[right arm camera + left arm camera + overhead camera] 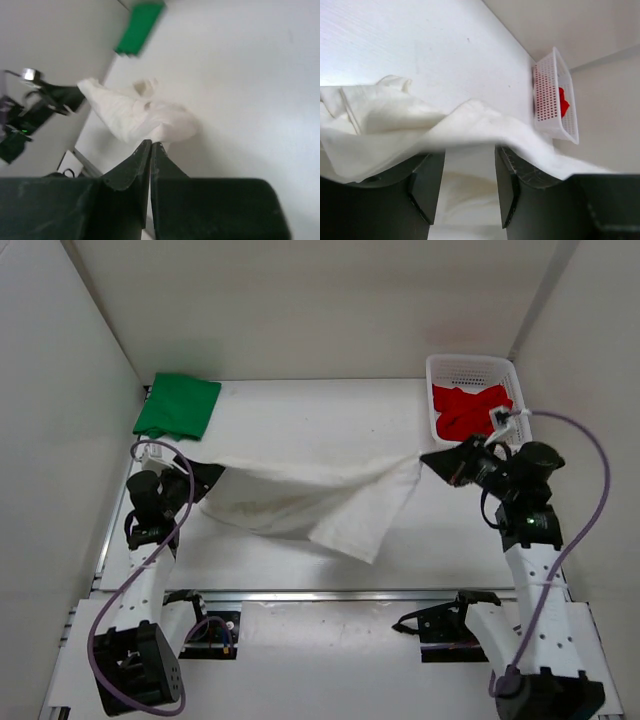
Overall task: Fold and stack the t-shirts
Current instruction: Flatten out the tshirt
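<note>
- A white plastic mesh basket [470, 364] is set at the far right corner of the white surface [300, 405]. It is rectangular and open-topped, with perforated walls.
- A red cloth t-shirt [462, 410] is held in the basket, crumpled and unfolded, and covers most of its floor.
- A bright green cloth t-shirt [178, 406] is laid flat at the far left corner of the surface. It is folded into a neat rectangle, well apart from the basket.
- A white cloth t-shirt [300, 495] is spread across the middle of the surface between the two grippers. The fabric is thin, soft and wrinkled.
- Its top edge is drawn into a near-straight line. The body sags below in loose folds, and one corner hangs toward the near edge.
- Right gripper [432, 460]: the jaws are pressed together, with the right end of the white t-shirt pinched at the tips. It is positioned just beside the basket's near left corner.
- Left gripper [208, 478]: the fingers are seen apart in the wrist view. The left end of the white t-shirt is draped over the tips, not clamped between them.
- The left gripper is placed near the green t-shirt's near edge, not touching it.
</note>
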`<state>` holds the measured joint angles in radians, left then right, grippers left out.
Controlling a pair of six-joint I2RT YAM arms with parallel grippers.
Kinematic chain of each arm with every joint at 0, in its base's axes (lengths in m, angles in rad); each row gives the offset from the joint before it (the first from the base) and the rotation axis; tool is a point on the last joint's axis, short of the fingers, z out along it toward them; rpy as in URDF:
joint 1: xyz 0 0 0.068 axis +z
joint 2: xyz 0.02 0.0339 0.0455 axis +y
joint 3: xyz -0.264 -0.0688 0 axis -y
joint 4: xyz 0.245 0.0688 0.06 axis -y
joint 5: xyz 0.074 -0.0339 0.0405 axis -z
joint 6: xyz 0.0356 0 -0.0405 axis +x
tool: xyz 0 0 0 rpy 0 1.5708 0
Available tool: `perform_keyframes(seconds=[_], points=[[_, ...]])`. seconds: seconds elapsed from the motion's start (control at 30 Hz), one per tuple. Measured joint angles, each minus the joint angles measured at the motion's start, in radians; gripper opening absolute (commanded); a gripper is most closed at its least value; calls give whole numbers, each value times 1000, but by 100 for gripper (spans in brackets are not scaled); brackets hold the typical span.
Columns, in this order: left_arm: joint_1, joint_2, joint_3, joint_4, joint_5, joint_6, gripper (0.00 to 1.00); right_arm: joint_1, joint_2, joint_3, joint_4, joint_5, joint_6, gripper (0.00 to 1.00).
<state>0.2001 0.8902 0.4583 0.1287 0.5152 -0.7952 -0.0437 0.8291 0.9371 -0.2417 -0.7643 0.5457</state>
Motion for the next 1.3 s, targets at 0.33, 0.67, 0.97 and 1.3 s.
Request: perform_keyframes(seconds=[0.33, 0.67, 0.97, 1.3], points=[[-247, 40, -1, -159, -204, 125, 60, -21, 134, -383, -10, -34, -11, 0], [-281, 142, -4, -219, -423, 208, 73, -17, 124, -376, 19, 48, -27, 0], [-273, 303, -12, -164, -481, 200, 49, 7, 127, -388, 57, 37, -26, 0], [-280, 343, 1, -97, -497, 139, 0, 13, 148, -393, 82, 14, -22, 0]])
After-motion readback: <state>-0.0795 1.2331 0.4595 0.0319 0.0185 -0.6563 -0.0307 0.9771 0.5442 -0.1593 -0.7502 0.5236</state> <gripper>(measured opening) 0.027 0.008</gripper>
